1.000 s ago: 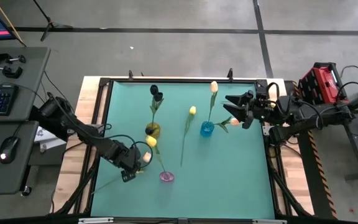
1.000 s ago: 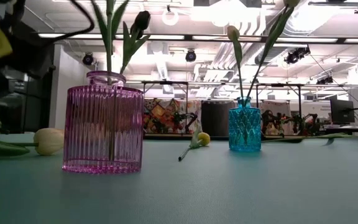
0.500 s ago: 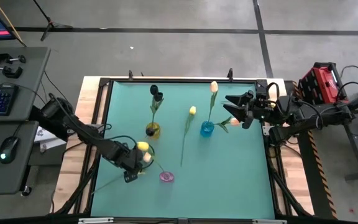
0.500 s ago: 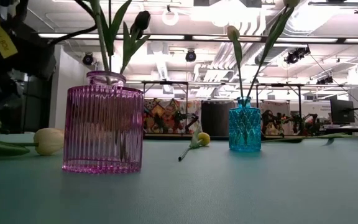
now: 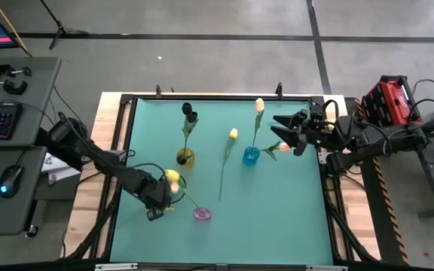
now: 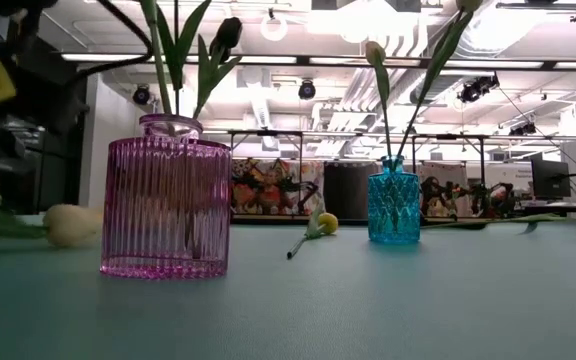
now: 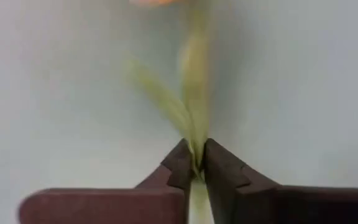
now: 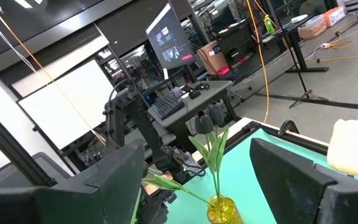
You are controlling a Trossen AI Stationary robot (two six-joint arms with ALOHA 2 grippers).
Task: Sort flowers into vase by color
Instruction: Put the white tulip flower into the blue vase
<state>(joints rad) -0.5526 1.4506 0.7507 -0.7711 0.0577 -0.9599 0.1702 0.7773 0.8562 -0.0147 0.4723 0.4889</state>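
Table (image 5: 277, 218): flat teal-green top inside a dark frame. Standing on it: a pink ribbed vase (image 5: 202, 214) near the front left, a yellow vase (image 5: 184, 157) farther back on the left, and a blue vase (image 5: 251, 155) right of centre. A yellow-headed tulip (image 5: 226, 154) lies flat between the yellow and blue vases. A cream tulip (image 6: 63, 224) lies left of the pink vase.

pink vase (image 6: 166, 196): ribbed, glossy glass
blue vase (image 6: 394, 206): patterned, translucent glass
tabletop (image 5: 277, 211): smooth, matt teal
frame (image 5: 113, 135): black, beside the tabletop's left edge
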